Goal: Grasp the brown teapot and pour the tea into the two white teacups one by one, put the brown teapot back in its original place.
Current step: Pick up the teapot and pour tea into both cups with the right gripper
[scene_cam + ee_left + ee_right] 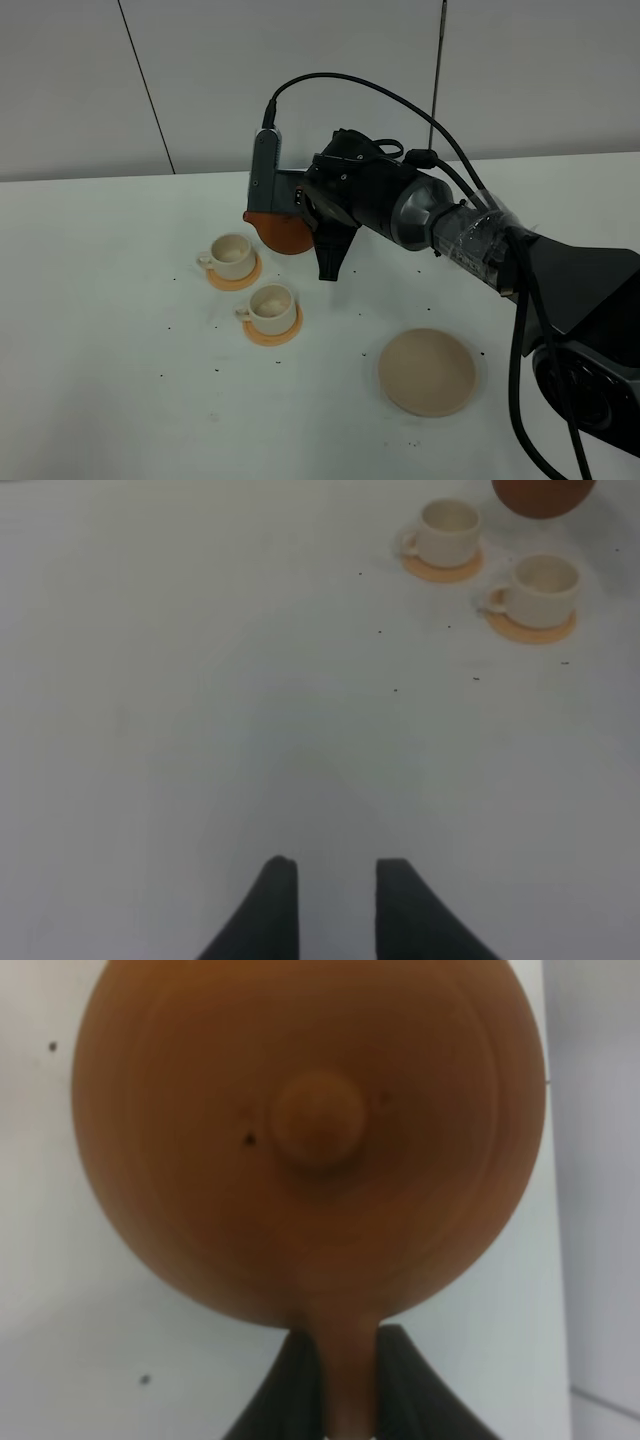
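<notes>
We see one white table (100, 400), and over it one dark right arm (560, 280) reaching in from the right of the high view. One round beige coaster (428, 372) lies bare on the table, well apart from the pot. One brown teapot (280, 232) hangs in the air, about level, close by the farther cup. There are two white teacups (232, 253) (272, 306), each on its own orange-tan saucer (222, 283) (275, 338), so two saucers. Many tiny dark specks (362, 352) dot the table around them.

Only the high view shows the coaster and the arm. The right wrist view alone shows the pot's lid knob (318, 1120), and there the right gripper (349, 1360) has its two fingers clamped on the teapot's handle. That view shows no cups. The left wrist view catches just the teapot's lower edge, both cups, and the left gripper (335, 880) high over bare table, its two fingers apart with nothing between them
</notes>
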Available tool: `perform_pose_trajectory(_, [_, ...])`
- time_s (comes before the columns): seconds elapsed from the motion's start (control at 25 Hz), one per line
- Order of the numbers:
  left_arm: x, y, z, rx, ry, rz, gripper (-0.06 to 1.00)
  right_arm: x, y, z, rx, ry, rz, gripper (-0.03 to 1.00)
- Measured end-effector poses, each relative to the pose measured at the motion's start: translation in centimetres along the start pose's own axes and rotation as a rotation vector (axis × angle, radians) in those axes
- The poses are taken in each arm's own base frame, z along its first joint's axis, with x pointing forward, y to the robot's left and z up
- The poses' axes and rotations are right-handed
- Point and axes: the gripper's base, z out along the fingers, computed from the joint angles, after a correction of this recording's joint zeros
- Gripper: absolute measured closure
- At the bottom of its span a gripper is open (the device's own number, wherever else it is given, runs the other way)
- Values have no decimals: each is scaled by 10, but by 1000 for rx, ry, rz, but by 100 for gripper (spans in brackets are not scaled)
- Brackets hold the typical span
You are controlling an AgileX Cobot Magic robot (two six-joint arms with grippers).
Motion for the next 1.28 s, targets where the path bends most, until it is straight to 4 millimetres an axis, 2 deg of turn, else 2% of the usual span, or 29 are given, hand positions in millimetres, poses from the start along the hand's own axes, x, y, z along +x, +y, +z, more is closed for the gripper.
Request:
perform_pose_trajectory(0.2, [0, 0, 0, 0, 0, 0, 69, -2, -2, 1, 28, -20, -41, 87])
perform_pose_trajectory(0.52, [0, 0, 0, 0, 0, 0, 69, -6, 6, 16, 68, -32, -108, 87])
perform_pose_trajectory(1.28, [0, 0, 0, 0, 0, 0, 69, -12, 7, 23, 156, -52, -240, 87])
